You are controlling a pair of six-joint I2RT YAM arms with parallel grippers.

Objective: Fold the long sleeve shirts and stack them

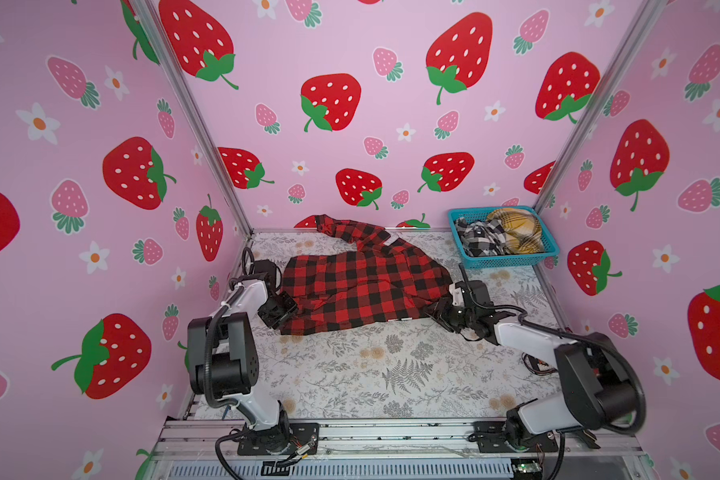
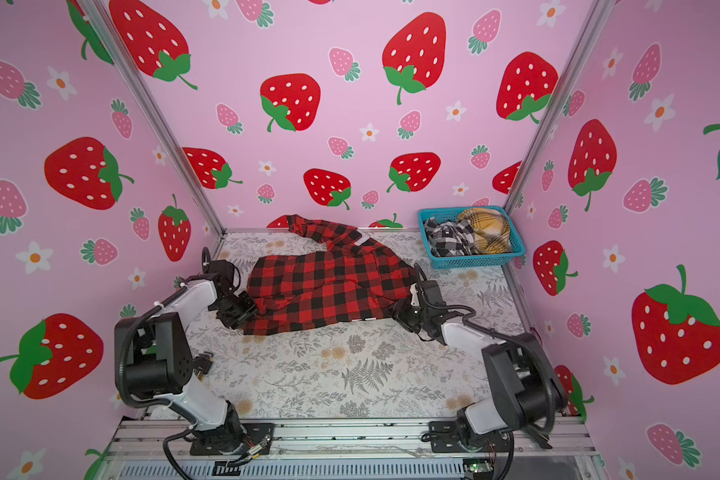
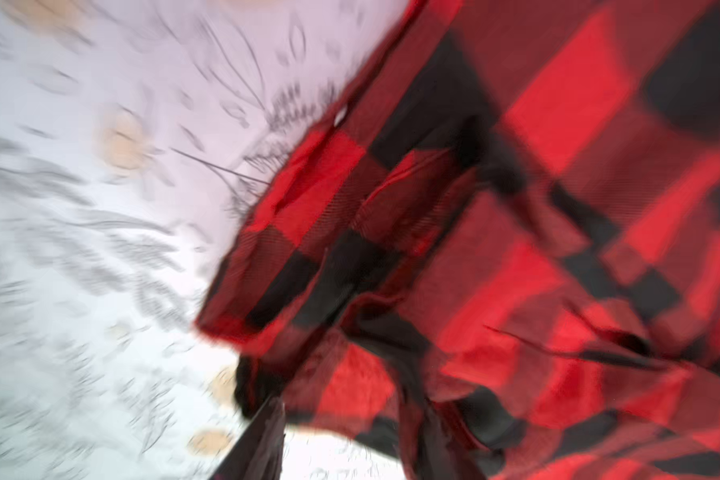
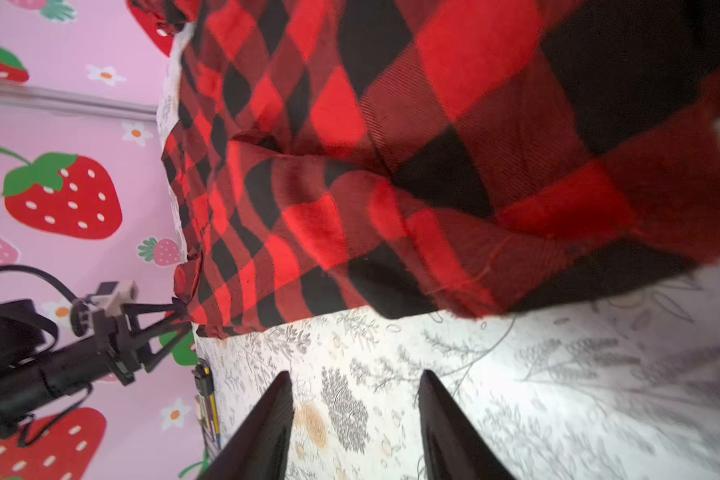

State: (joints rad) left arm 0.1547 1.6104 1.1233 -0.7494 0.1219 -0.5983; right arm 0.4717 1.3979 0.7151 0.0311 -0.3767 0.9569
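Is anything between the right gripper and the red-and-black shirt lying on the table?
Nothing visible. In the right wrist view the right gripper, jaws open, faces the edge of the red-and-black shirt, with only bare table between them. In a top view the blue basket sits at the far right corner, apart from both.

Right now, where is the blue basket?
In both top views the blue basket sits in the far right corner of the table, by the back wall, apart from the red checked shirt spread to its left and beyond the right gripper.
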